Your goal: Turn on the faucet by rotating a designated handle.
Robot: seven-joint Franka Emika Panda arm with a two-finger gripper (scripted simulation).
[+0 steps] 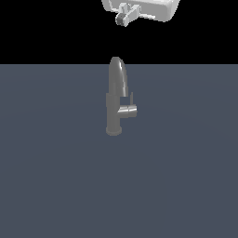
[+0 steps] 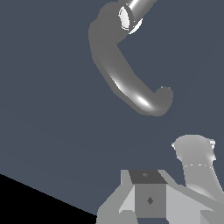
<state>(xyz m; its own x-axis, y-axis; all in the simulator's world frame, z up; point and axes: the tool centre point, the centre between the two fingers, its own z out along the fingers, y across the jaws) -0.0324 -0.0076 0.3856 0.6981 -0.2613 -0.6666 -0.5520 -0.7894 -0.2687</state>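
The gripper [image 1: 123,17] is hanging well above the faucet [image 1: 115,100], jaws' opening unclear, holding nothing; approach to the handle [image 1: 128,111] is pending.

The faucet [image 1: 115,100] is a plain brushed grey metal, darker down its post and paler along the arched spout [image 1: 117,76], where a soft whitish sheen runs. In the wrist view the spout [image 2: 127,78] carries a bright white highlight on its curve. The handle [image 1: 128,111] is the same grey, slightly lighter on top. The worktop [image 1: 56,176] is flat slate blue-grey, unpatterned. The gripper [image 1: 124,16] is white with grey shading, against black background.
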